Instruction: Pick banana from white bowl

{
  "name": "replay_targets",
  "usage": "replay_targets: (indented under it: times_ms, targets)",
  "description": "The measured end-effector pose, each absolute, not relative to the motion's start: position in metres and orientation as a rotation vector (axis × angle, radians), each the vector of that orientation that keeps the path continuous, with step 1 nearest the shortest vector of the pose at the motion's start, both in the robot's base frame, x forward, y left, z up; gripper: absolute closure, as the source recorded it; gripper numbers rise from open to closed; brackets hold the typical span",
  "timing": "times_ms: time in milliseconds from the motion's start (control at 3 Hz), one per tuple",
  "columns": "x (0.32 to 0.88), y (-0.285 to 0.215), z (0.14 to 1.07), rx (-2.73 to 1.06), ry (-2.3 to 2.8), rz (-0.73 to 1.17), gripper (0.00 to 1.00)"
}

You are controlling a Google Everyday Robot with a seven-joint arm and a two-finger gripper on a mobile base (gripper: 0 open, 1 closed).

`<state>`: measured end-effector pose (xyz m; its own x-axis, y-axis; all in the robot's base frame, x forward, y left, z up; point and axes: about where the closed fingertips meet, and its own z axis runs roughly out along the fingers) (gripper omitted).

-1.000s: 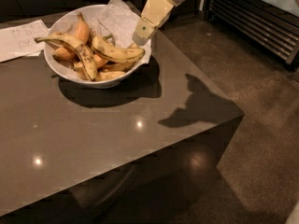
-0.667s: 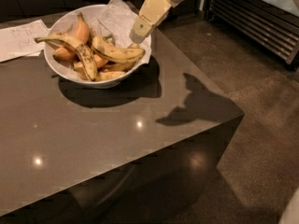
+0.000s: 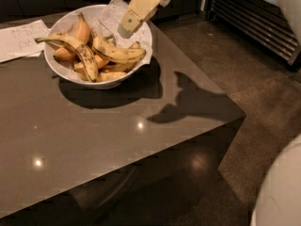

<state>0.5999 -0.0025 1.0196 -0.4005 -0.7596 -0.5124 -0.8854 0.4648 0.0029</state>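
The white bowl [image 3: 63,68] stands at the back left of the dark table and holds several bananas. The banana [image 3: 117,54], curved and yellow with brown patches, lies on top at the right side of the bowl. A longer black-streaked banana [image 3: 80,51] lies across the left. A smooth orange-yellow one [image 3: 83,30] sits at the back. My gripper [image 3: 126,26], cream coloured, hangs over the bowl's back right part, just above and behind the banana, holding nothing that I can see.
White crumpled paper [image 3: 113,14] lies inside the bowl. A printed sheet [image 3: 19,40] lies on the table at the left. The table's corner [image 3: 242,114] is at the right, with floor beyond. A metal grille [image 3: 263,22] stands at the back right.
My gripper has moved left and slightly up, from the bowl's right rim to over its back right part. The bananas and bowl have not moved.
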Motion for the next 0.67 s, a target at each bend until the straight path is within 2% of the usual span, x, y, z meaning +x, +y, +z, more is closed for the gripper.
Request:
replay_targets:
  times_ms: [667]
  targets:
    - [0.609,0.039,0.996,-1.545,2.275,0.322,0.0]
